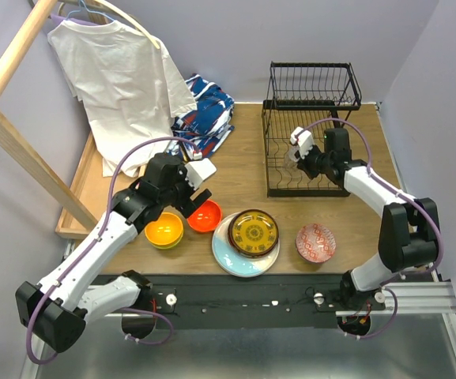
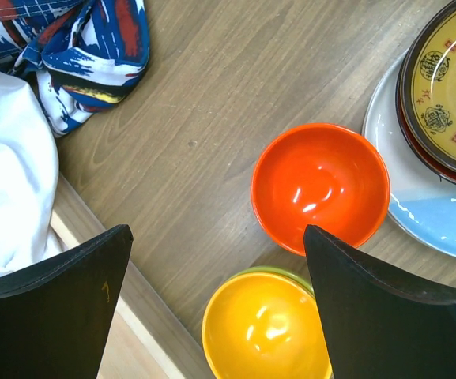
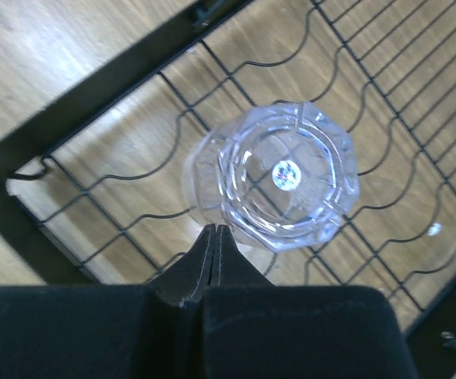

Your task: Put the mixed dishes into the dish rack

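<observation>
Bright even light; glare on orange bowl (image 2: 320, 186).

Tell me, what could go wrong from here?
The right gripper, shut, sits right at the edge of the clear glass cup on the dish rack wires; pulling away sideways might tip it. The open left gripper hovers over the orange bowl, with the yellow bowl close beside it, so a finger could strike the yellow one.
</observation>
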### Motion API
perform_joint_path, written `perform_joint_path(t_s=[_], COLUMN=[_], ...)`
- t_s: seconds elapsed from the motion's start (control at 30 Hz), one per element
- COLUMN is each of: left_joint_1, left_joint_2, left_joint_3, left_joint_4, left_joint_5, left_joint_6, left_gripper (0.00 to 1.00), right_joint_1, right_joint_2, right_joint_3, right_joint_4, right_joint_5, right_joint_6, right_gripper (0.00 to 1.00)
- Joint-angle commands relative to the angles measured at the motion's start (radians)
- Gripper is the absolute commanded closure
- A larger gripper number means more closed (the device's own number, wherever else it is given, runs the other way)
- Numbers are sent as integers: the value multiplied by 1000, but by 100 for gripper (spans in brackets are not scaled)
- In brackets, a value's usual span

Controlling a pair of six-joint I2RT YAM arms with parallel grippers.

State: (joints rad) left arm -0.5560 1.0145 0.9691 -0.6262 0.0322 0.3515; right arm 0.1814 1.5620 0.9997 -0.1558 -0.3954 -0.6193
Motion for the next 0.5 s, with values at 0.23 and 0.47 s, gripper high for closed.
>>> perform_joint_path(t_s=[0.23,0.47], left_joint_1=[39,39], left_joint_2=[12,52], left_joint_3=[29,72], left_joint_4=[-23,-59], left_joint_5=[0,-2], left_joint_6=[12,20], left_gripper=[1,1], right_joint_1=[4,4], right_joint_2=[147,234], right_joint_3=[60,83], right_joint_4=[257,444], right_joint_5=[132,129], right_joint_6=[-117,-92], right_gripper=[99,99])
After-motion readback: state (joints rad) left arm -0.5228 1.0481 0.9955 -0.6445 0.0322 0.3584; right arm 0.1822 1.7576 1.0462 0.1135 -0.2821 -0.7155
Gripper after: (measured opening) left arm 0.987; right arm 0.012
